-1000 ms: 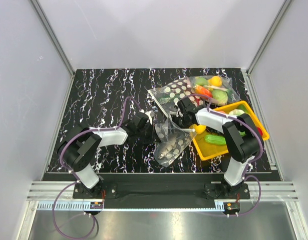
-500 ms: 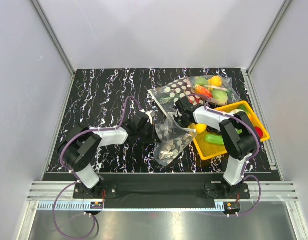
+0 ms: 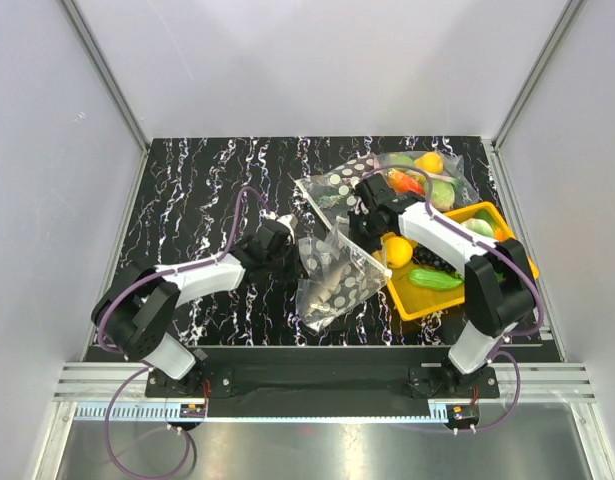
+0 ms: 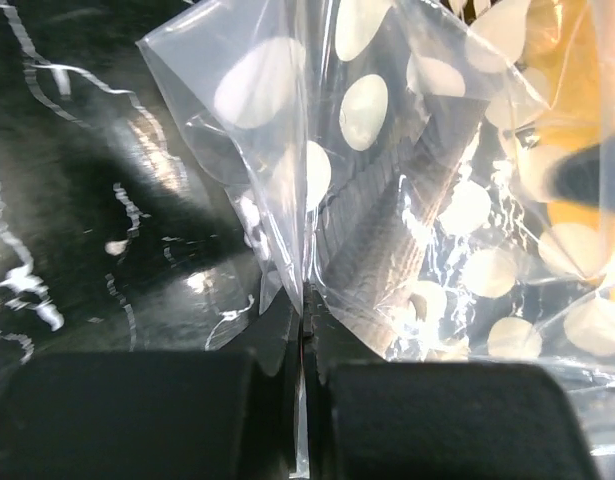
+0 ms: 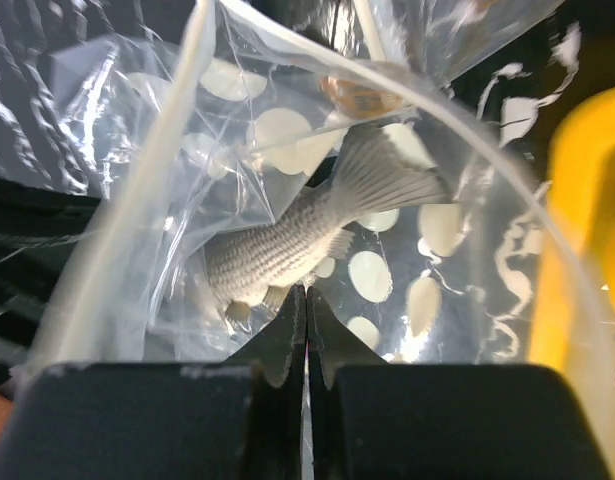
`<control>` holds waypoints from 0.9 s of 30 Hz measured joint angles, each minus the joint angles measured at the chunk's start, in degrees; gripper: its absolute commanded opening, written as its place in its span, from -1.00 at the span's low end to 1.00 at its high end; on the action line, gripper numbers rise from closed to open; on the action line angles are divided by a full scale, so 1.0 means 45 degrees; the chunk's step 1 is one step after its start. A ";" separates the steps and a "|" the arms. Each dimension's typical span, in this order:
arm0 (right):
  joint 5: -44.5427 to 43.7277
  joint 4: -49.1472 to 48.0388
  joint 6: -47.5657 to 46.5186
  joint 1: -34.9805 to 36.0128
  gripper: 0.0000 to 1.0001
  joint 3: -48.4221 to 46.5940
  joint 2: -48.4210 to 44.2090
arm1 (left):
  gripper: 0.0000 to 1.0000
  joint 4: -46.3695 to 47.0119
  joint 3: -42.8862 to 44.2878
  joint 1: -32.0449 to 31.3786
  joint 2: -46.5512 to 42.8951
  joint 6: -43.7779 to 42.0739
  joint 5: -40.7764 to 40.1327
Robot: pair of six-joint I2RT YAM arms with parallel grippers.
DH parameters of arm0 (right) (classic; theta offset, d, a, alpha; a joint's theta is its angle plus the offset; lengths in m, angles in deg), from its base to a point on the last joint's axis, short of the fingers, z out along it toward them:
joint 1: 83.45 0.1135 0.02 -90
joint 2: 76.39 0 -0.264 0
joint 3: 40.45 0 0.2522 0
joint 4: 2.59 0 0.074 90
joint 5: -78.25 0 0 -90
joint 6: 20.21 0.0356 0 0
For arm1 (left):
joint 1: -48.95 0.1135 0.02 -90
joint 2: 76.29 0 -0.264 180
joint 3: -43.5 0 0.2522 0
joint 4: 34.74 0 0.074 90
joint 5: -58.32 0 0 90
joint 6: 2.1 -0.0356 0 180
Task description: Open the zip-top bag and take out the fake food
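Observation:
The zip-top bag (image 3: pixel 332 275), clear with white dots, hangs stretched between my two grippers at the table's middle. A silver-grey fish (image 5: pixel 297 240) lies inside it, seen through the film, with the white zip strip (image 5: pixel 182 160) running along its upper right side. My left gripper (image 3: pixel 295 250) is shut on the bag's left edge, and the film is pinched between its jaws (image 4: pixel 304 300). My right gripper (image 3: pixel 353 222) is shut on the bag's upper right corner (image 5: pixel 307 295). A yellow lemon (image 3: pixel 397 250) sits at the left edge of the yellow tray (image 3: pixel 507 238).
The yellow tray also holds a green cucumber (image 3: pixel 435 279) and dark grapes. Behind the right gripper lie a dark polka-dot bag (image 3: pixel 342 185) and a clear bag of toy fruit (image 3: pixel 425 175). White walls enclose the black marbled table (image 3: pixel 207 190).
The right gripper has shut on the bag's corner and drawn back toward the far side. The bag has lifted and shifted left, and the left gripper moved slightly left with it.

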 measured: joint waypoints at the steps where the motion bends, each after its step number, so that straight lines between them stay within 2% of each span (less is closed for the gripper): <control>1: -0.0044 0.0049 -0.0010 -0.0073 -1.00 -0.0087 -0.0223 | -1.00 -0.0073 -0.0010 0.0039 -0.0092 0.0000 -0.0107; 8: -0.0063 0.0228 -0.0019 -0.0559 -0.97 -0.0282 -0.0860 | -1.00 -0.0170 -0.0389 0.0087 -0.0461 0.0044 -0.0359; 12: 0.0219 -0.0049 0.0141 -0.0559 -0.72 0.0160 -0.0729 | -1.00 -0.0155 -0.0398 0.0087 -0.0442 0.0107 -0.0345; 15: 0.0423 -0.0126 0.0248 -0.0539 -0.43 0.0306 -0.0291 | -1.00 0.0010 -0.0398 0.0087 -0.0189 0.0175 -0.0272; 16: 0.0486 -0.0165 0.0262 -0.0520 -0.26 0.0311 -0.0117 | -1.00 0.0063 -0.0398 0.0087 -0.0068 0.0204 -0.0243; 18: 0.0617 -0.0350 0.0350 -0.0418 -0.14 0.0311 0.0248 | -1.00 0.0112 -0.0398 0.0087 0.0214 0.0253 -0.0199; 20: 0.0699 -0.0486 0.0398 -0.0277 0.10 0.0316 0.0588 | -1.00 0.0141 -0.0398 0.0087 0.0505 0.0296 -0.0131; 23: 0.0714 -0.0685 0.0466 0.0010 0.23 0.0384 0.1059 | -1.00 0.0248 -0.0393 0.0102 0.0831 0.0408 0.0000; 27: 0.0714 -0.0899 0.0563 0.0170 0.31 0.0758 0.1277 | -1.00 0.0379 -0.0364 0.0112 0.0928 0.0432 0.0131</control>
